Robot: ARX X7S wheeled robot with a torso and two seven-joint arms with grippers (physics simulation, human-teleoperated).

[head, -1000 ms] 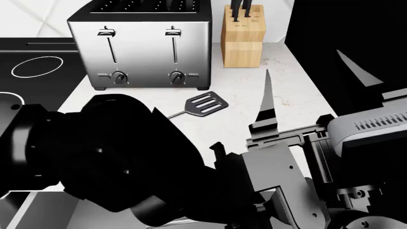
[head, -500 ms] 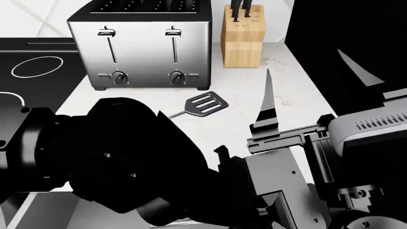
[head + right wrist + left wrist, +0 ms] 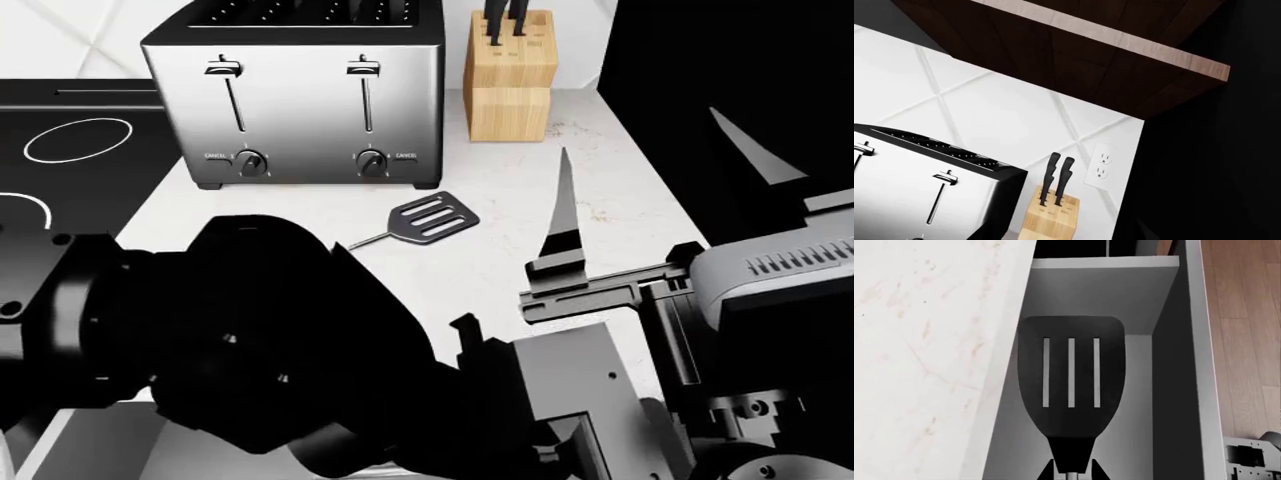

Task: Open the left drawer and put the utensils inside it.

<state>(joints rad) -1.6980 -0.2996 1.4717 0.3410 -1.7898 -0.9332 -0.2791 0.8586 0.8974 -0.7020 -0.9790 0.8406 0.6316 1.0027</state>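
Left gripper (image 3: pixel 1071 474) clamped on black slotted spatula (image 3: pixel 1071 382), over the open left drawer (image 3: pixel 1134 295) at centre frame. Right gripper (image 3: pixel 641 200) spread wide at head view's right. Grey slotted spatula (image 3: pixel 430 218) centre frame, on marble counter (image 3: pixel 601 200), before toaster (image 3: pixel 300 100).

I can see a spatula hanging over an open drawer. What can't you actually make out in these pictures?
- Left gripper: the left wrist view cuts off the black spatula at its neck, so most of the grip is unseen; in the head view the dark arm hides it.
- Left drawer: its handle is out of sight.
- Grey spatula: the left arm covers its handle end.
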